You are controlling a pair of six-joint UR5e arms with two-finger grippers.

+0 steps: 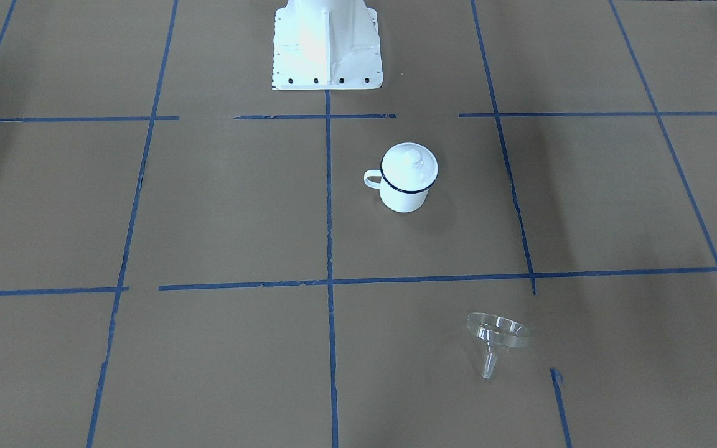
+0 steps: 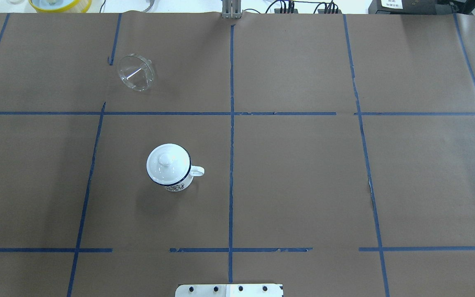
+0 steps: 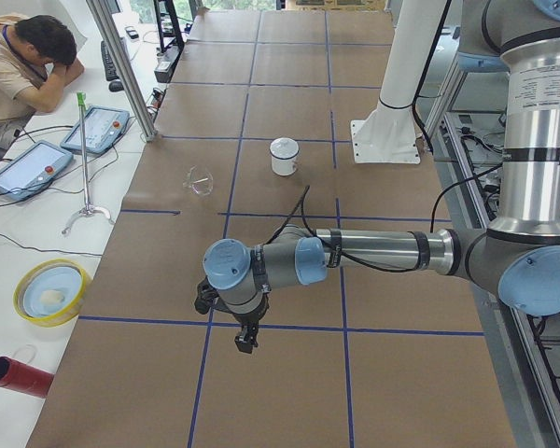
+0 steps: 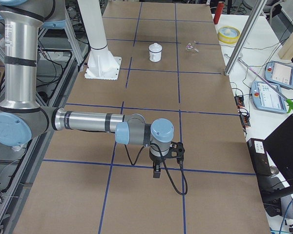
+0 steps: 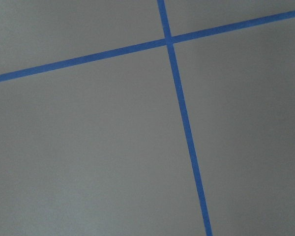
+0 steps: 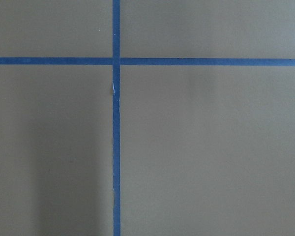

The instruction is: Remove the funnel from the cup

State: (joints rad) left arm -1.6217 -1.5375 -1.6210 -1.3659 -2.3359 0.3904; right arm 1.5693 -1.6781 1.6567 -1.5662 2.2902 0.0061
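Observation:
The clear funnel lies tilted on the brown table, spout toward the operators' side, well apart from the cup; it also shows in the overhead view. The white cup with a dark blue rim stands upright near the table's middle, with a white domed lid on top. My left gripper and right gripper show only in the side views, each hanging over bare table near its end, far from cup and funnel. I cannot tell whether either is open or shut.
The robot's white base stands at the table's robot-side edge. Off the table on the operators' side are a yellow bowl, a red cylinder, teach pendants and a seated operator.

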